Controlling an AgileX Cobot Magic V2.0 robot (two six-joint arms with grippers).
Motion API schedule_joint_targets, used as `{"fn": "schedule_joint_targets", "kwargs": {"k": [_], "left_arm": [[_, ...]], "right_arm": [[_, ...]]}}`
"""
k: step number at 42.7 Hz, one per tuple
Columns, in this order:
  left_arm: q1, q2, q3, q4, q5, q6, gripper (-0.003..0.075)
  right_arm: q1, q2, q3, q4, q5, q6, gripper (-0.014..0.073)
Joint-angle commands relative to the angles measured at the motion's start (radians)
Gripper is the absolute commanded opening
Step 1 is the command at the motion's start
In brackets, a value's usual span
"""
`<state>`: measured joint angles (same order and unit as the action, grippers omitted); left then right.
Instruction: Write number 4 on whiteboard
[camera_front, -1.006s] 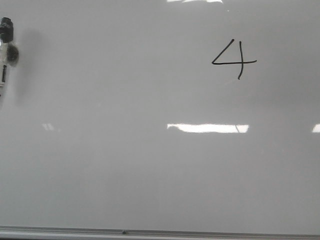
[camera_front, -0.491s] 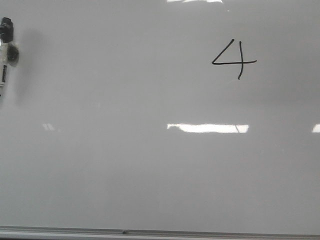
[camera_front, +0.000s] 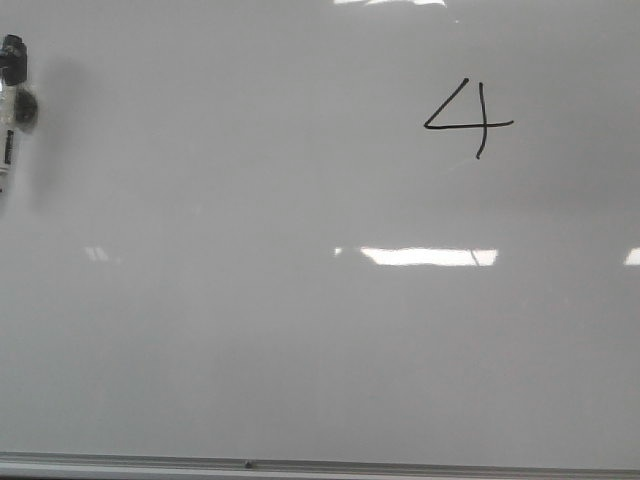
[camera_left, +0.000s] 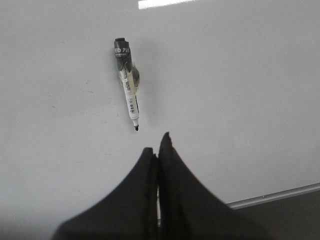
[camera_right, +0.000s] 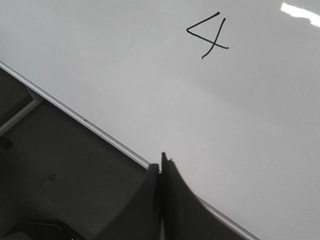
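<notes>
On the whiteboard (camera_front: 300, 380), the bright strip of reflected light (camera_front: 428, 256) below the number 4 (camera_front: 468, 118) now starts farther right: its left end has dimmed, leaving only a small faint spot where that end was half a second ago. At the board's left edge, the marker (camera_front: 10, 100) sits very slightly closer to the frame edge.

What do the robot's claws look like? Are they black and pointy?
Yes. The left claw is matte black, with two curved fingers that widen toward the base and narrow to thin tips. The right claw looks the same: black, smooth, two tapering fingers. No cables, labels or markings show on either one, and the arms themselves are out of view.
</notes>
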<state>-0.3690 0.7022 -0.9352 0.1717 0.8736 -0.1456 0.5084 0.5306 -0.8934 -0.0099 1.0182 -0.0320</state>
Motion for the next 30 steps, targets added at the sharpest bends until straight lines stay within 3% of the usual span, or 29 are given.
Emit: {"fn": "schedule_joint_targets", "kwargs": {"k": [1, 13, 24, 30], "left_arm": [[-0.008, 0.000, -0.032, 0.002, -0.063, -0.001, -0.0020], [0.024, -0.026, -0.008, 0.001, -0.070, -0.001, -0.0020], [0.174, -0.163, 0.138, 0.026, -0.256, -0.001, -0.0020], [0.197, -0.268, 0.259, 0.026, -0.349, -0.001, -0.0020]], "right_arm": [[-0.004, 0.004, -0.031, -0.004, -0.063, 0.001, -0.0069], [-0.004, 0.004, -0.031, -0.004, -0.063, 0.001, -0.0069], [-0.004, 0.004, -0.031, -0.004, -0.062, 0.001, -0.0069], [-0.004, 0.004, -0.031, -0.004, -0.062, 0.001, -0.0069]]}}
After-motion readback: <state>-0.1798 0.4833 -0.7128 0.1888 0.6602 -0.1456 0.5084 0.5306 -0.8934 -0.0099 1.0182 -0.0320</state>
